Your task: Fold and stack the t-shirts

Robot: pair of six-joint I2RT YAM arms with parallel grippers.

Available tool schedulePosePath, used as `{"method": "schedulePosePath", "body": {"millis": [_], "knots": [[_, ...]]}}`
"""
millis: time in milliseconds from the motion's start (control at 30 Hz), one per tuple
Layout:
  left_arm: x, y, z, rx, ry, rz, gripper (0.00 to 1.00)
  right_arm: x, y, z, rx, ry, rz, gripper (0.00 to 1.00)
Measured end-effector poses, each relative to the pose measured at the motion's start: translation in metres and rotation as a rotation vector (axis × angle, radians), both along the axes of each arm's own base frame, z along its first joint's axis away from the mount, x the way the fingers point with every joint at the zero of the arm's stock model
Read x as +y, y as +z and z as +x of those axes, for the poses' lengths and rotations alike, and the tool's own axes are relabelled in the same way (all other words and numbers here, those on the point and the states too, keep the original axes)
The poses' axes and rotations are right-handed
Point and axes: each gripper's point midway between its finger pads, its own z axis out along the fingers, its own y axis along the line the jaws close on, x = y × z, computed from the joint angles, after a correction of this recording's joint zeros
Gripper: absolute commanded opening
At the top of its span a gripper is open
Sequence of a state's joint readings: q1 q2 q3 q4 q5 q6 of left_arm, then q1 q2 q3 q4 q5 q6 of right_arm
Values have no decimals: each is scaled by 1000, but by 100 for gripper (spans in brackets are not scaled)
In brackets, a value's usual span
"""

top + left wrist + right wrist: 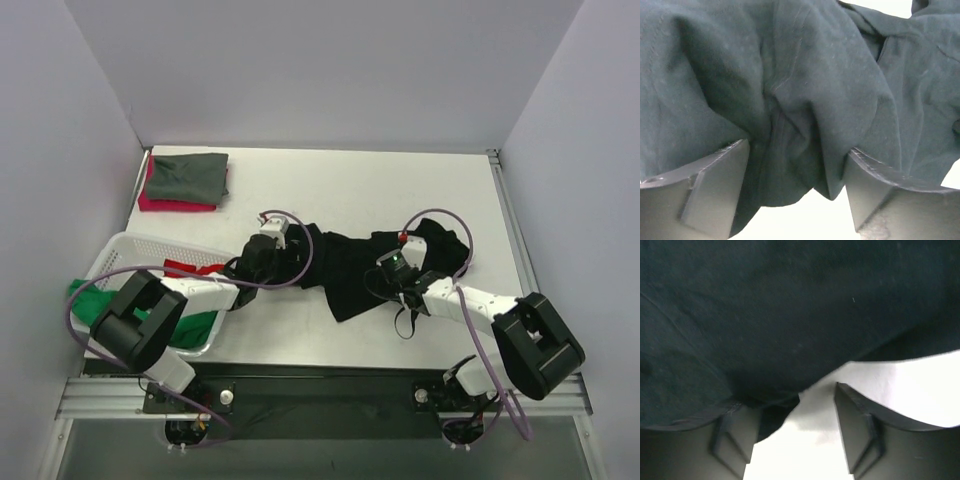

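Note:
A large black t-shirt [350, 272] lies crumpled across the middle of the table. My left gripper [274, 246] is at its left end. In the left wrist view that gripper [797, 147] is open, with a bunched fold of the black cloth [815, 75] between its fingers. My right gripper [392, 268] is at the shirt's right part. In the right wrist view it [790, 394] is open too: the black cloth's [765, 315] edge drapes over its left finger [735, 430], and bare table shows in the gap. A folded grey-green tee [190, 175] rests on a folded pink-red tee [168, 204] at the back left.
A white perforated basket [140, 245] stands at the left, beside my left arm. It holds a green tee [85, 292] and a red tee [190, 268]. Walls close in the table at the back and both sides.

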State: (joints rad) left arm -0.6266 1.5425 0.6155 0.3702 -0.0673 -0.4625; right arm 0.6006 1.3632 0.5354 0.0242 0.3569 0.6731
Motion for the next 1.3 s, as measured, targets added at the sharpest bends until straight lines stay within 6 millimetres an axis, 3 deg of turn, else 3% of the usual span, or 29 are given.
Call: {"method": "schedulePosePath", "body": {"millis": [133,233,333,500,567,700,867,1133,1300], "knots": [[-8,-2,9,15,-13,-68,49,0,1,12,-1,0,21,35],[-14,-3,13,28,-26,-115,22,0,4,21,-5,3,38,2],[-19,-1,15,35,-45,-153,1,-1,12,30,-18,-2,61,0],[-16,13,21,5,-41,-156,0,-18,43,36,-64,-32,75,0],[-9,29,23,-35,-23,-142,0,-33,72,37,-126,-69,94,0],[9,84,27,-181,37,-145,0,-70,142,39,-302,-171,132,0],[40,139,20,-330,136,-147,0,-106,199,21,-411,-256,103,0],[74,171,5,-390,220,-85,0,-128,263,-9,-488,-290,50,0],[91,217,-10,-480,251,-113,0,-139,316,-37,-611,-300,50,0]]}}
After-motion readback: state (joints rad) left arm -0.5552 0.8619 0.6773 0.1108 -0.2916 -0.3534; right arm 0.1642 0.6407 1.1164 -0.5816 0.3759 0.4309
